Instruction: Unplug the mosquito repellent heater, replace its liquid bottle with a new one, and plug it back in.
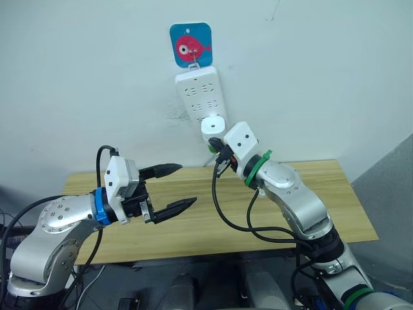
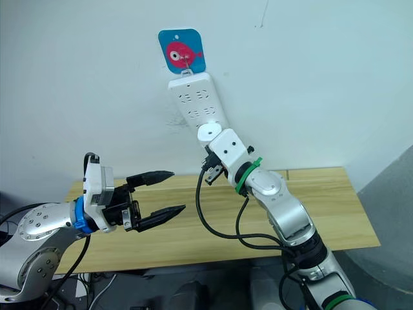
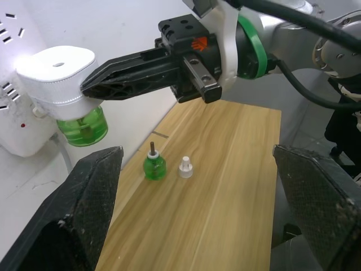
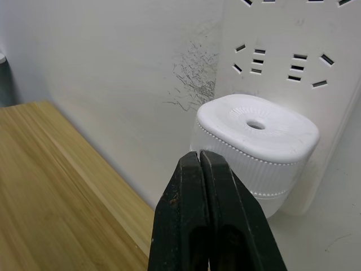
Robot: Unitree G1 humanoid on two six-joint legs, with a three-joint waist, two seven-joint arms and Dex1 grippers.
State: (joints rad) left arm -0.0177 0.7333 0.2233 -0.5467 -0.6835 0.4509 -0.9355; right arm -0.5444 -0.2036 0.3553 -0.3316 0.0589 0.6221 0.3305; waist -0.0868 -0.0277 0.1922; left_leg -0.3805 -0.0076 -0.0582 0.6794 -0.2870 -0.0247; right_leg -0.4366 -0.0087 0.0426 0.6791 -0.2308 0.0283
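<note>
1. Heater (image 1: 213,124) sits plugged into the power strip (image 1: 202,92) on the wall, green bottle (image 3: 83,126) hanging beneath.
2. My right gripper (image 3: 90,86), fingers pressed together and empty, points at the heater, tips just beside it.
3. My left gripper (image 1: 174,187) hangs wide open, well apart; right is nearer.

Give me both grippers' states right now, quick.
Left gripper: open, holding nothing, above the table.
Right gripper: shut on nothing, tips at the mosquito repellent heater plugged into the power strip.
</note>
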